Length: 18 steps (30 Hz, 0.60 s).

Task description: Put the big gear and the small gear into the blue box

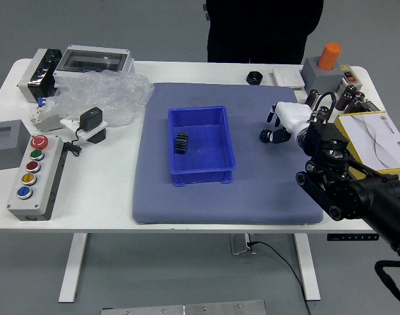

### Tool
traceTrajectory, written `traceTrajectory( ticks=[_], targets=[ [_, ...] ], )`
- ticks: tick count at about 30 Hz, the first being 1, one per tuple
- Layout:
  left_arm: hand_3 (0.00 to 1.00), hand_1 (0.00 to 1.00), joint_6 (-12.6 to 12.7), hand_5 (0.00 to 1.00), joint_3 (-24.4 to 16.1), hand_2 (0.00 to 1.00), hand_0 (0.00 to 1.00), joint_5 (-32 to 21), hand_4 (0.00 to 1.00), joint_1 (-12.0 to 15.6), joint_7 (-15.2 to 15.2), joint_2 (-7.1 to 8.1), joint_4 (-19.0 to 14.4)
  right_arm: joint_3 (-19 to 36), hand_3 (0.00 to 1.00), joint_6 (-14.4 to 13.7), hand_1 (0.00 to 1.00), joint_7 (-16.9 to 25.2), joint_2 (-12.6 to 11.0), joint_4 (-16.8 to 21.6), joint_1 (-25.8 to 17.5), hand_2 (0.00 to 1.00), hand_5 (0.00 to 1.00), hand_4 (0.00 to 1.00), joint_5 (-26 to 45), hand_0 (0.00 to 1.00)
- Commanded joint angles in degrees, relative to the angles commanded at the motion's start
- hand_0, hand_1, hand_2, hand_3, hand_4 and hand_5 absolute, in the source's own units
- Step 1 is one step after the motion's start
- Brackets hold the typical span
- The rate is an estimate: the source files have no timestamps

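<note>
The box (203,178) sits on the mat (161,205), a gear (181,142) inside it by the left wall; the button panel (47,180) lies left, the carton (353,136) right.

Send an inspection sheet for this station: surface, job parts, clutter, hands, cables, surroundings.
Surface: white table, blue-grey mat lying flat.
Job parts: blue box on mat, dark ridged gear inside at its left; dark piece by right hand, possibly the other gear.
Clutter: clear plastic bag, button box, yellow box.
Right hand: over mat, right of blue box; grasp unclear.
Left hand: nothing seen.
Cables: black one below table.
Surroundings: person in black at far side, hands not visible.
</note>
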Motion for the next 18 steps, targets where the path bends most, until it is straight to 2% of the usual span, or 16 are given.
traceTrajectory(
  ticks=[4,5,10,11,18],
  targets=[
    [0.845,0.805,0.00,0.273,-0.03,0.811,0.841,0.00,0.719,-0.02,0.00,0.04,0.00,0.51,0.641,2.83,0.484,-1.65,-0.49,1.97,0.35,0.533,0.189,0.618,0.20,0.658],
    [0.846,0.805,0.00,0.274,-0.08,0.812,0.842,0.05,0.719,-0.05,-0.02,0.03,0.00,0.54,0.685,3.43,0.529,-1.96,-0.56,2.21,0.41,0.640,0.413,0.737,0.32,0.606],
    [0.846,0.805,-0.05,0.274,-0.29,0.812,0.842,0.28,0.719,-0.18,-0.07,-0.03,0.00,0.59,0.685,5.31,0.529,-2.89,-0.51,2.34,0.51,0.640,0.413,0.737,0.64,0.606],
    [0.846,0.805,-0.05,0.273,-0.29,0.812,0.841,0.29,0.718,-0.18,-0.06,-0.04,0.00,0.59,0.711,5.48,0.558,-2.94,-0.44,2.20,0.51,0.675,0.422,0.756,0.67,0.634],
    [0.847,0.805,-0.04,0.273,-0.21,0.812,0.842,0.26,0.716,-0.08,0.00,-0.10,0.00,0.51,0.724,5.49,0.574,-2.61,0.28,-0.13,0.60,0.690,0.430,0.765,0.88,0.652]
  ],
)
